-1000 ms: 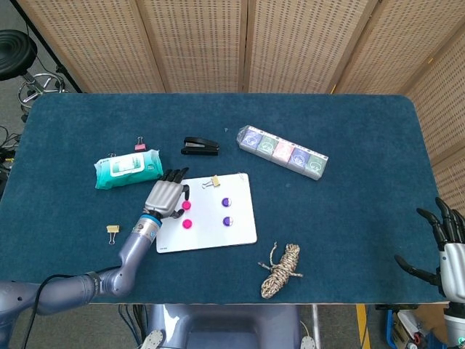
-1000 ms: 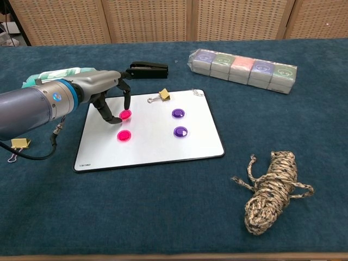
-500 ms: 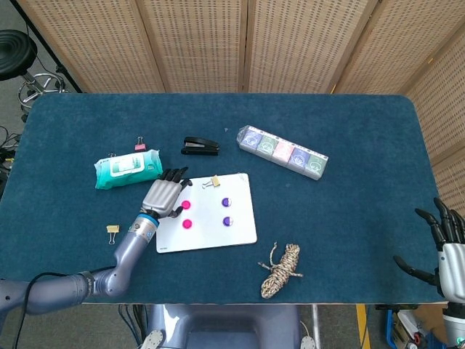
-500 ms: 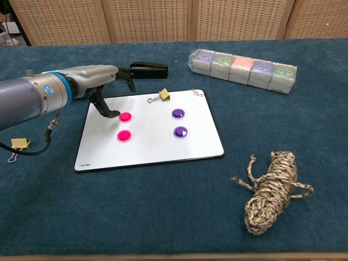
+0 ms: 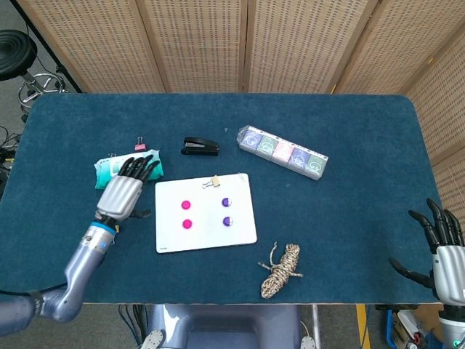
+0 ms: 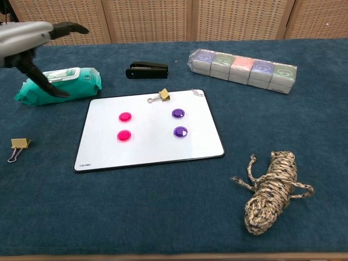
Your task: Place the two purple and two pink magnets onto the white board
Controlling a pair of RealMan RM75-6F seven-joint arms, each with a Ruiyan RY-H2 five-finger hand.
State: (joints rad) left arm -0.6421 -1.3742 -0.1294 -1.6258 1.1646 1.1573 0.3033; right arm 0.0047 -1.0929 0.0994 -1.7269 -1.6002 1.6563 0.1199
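- Now four magnets on the white board [image 6: 201, 133]: two pink magnets [image 6: 125, 117] on the left half, two purple magnets [image 6: 178, 113] on the right half.
- Placing step apparently finished; nothing more to fetch.
- Left hand [image 5: 123, 190] off the board, left of it, above the wipes pack [image 6: 76, 80], fingers spread, holding nothing.
- Right hand [image 5: 439, 251] at the near right table edge, probably open and empty, though partly cut off.
- Next: only move the arm clear, without touching the board.

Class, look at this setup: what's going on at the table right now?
All four magnets sit on the white board: two pink magnets on its left side, two purple magnets on its right. Neither hand holds anything. The left hand hovers open beside the board, over the wipes pack; the right hand is open at the table's edge. The placing looks done.
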